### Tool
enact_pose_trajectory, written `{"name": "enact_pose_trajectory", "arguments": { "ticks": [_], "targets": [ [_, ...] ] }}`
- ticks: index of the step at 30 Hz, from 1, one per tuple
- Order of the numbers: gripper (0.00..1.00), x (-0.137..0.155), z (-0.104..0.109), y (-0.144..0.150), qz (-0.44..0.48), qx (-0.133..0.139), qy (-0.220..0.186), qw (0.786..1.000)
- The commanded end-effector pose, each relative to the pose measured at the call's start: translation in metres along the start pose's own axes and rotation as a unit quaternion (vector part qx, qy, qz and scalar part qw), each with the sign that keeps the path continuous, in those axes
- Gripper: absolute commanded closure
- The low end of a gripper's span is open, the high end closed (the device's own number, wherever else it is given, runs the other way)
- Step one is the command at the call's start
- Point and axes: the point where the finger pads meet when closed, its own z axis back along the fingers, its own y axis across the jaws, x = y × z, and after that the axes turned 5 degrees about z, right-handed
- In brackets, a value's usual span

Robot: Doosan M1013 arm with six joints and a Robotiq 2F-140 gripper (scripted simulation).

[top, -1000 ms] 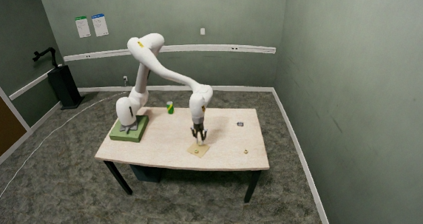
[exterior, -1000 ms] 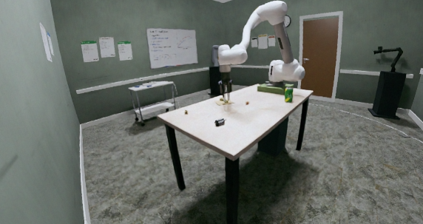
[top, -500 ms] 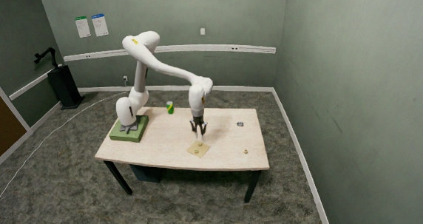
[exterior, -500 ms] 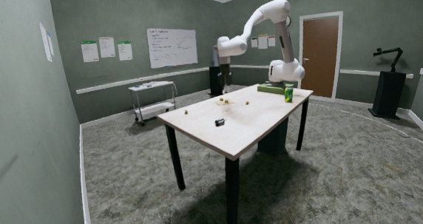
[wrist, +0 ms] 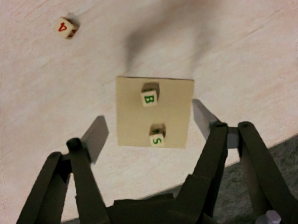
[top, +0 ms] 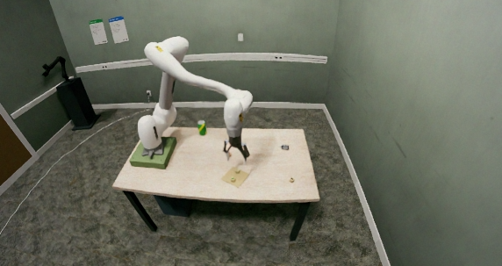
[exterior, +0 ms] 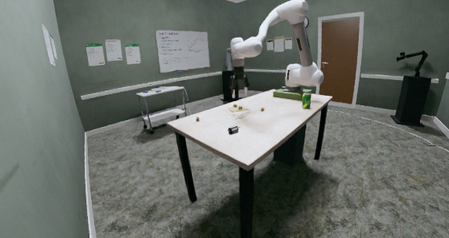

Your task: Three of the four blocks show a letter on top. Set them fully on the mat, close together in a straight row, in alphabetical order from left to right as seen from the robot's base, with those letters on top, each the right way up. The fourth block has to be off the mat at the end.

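The mat carries two blocks standing apart. One block shows a green B on top, which looks upright in the wrist view. The other shows a green mark like an S or 5. A third block lies off the mat, with a red 4-like mark on top. The fourth block is far off the mat; its mark is unreadable. My gripper is open, above the mat, holding nothing.
A green can stands near the back edge, towards the robot's base. A small black object lies at the back right. The table's front edge shows at the wrist view's lower right.
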Motion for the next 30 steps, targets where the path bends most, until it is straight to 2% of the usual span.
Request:
{"name": "enact_pose_trajectory", "arguments": {
  "ticks": [1, 18, 23, 30],
  "targets": [
    [0.00, 0.000, 0.001, 0.000, 0.000, 0.001, 0.000, 1.000],
    [0.00, 0.000, 0.001, 0.005, 0.013, 0.001, 0.000, 1.000],
    [0.00, 0.001, 0.004, 0.030, 0.088, 0.001, 0.000, 0.996],
    [0.00, 0.003, 0.008, 0.076, 0.225, 0.001, 0.000, 0.974]
  ]
}}
